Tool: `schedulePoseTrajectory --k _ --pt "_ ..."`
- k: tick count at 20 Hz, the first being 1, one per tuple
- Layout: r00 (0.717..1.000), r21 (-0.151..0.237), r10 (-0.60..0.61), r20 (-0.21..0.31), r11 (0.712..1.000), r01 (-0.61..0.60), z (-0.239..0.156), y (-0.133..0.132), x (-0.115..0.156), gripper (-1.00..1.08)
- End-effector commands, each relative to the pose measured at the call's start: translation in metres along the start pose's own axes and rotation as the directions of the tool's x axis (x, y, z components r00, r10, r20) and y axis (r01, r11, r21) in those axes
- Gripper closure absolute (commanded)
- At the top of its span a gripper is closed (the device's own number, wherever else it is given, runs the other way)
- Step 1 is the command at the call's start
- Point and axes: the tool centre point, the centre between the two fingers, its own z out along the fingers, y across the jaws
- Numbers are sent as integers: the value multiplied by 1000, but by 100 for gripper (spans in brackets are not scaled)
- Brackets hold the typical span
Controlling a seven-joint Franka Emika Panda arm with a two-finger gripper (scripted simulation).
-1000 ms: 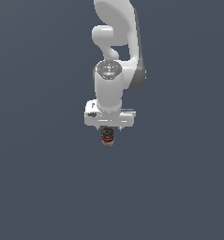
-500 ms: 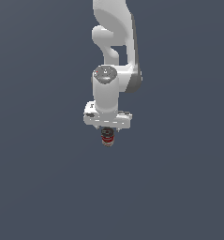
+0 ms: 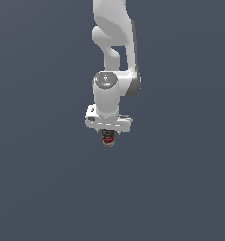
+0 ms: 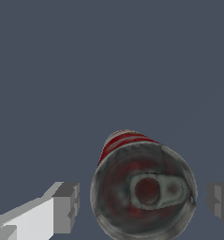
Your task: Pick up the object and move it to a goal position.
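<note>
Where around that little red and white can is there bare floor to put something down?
Plain grey surface lies open on every side of the red-and-white soup can. The only crowded spot is at the can itself, where the white gripper straddles it, one finger on each side.

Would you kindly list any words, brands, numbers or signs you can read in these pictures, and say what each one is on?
None can be read.
Soup can: red and white label, any print too blurred in both views.
Lid: pull tab only, no lettering.
End effector and arm: no markings readable.
</note>
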Motion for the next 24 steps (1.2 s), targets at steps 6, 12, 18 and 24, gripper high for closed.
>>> schedulePoseTrajectory --k 6,12,18,24 --pt "1000 0 3 0 1000 -3 29 0 -1 -92" --pt "1000 0 3 0 1000 -3 32 0 0 108" --pt "1000 0 3 0 1000 -3 32 0 0 108" --pt "1000 0 2 1 1000 -2 27 0 -2 108"
